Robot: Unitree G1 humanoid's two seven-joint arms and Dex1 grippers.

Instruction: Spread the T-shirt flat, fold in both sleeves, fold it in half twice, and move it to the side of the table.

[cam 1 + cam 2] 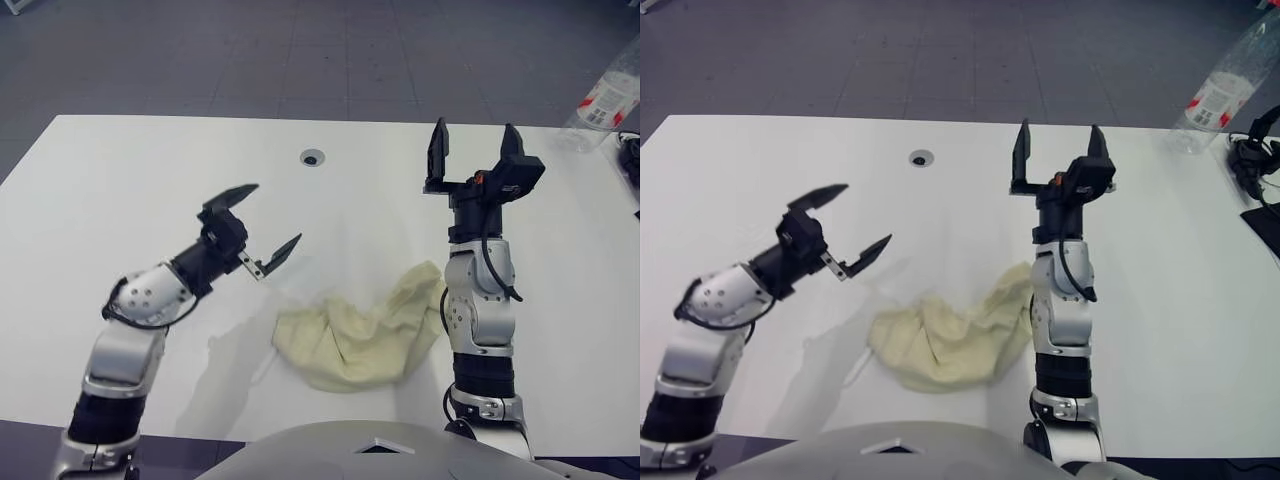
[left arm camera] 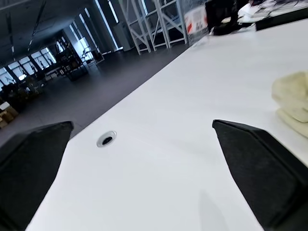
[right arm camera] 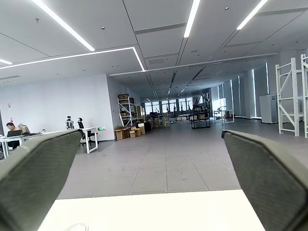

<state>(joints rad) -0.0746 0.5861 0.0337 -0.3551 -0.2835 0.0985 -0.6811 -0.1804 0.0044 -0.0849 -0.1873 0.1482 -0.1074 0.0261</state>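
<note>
T-shirt [image 1: 360,335] of pale yellow cloth lies crumpled in a heap close to the near edge of the white desk [image 1: 120,170], a little toward its right half, not spread out and with no sleeve to be made out. One end of the heap rises toward the far right and reaches up beside the right forearm; whether cloth and arm touch cannot be told. The left claw [image 1: 272,213] hangs over the desk just to the left of the shirt and slightly farther from the near edge, its fingers [image 2: 262,166] well apart with nothing between them, pointing toward the far right corner. The right claw [image 1: 476,128] hangs beyond the shirt, toward the far edge, fingers [image 3: 272,175] aimed forward and slightly up, and spread wide, clear of the cloth. A small round cable hole [image 1: 313,157] sits in the desk near the middle of the far edge. At the far right corner a clear plastic bottle [image 1: 1225,85] stands upright; what it holds cannot be told. Dark cables [image 1: 1250,155] lie along the right edge just beside it.
</note>
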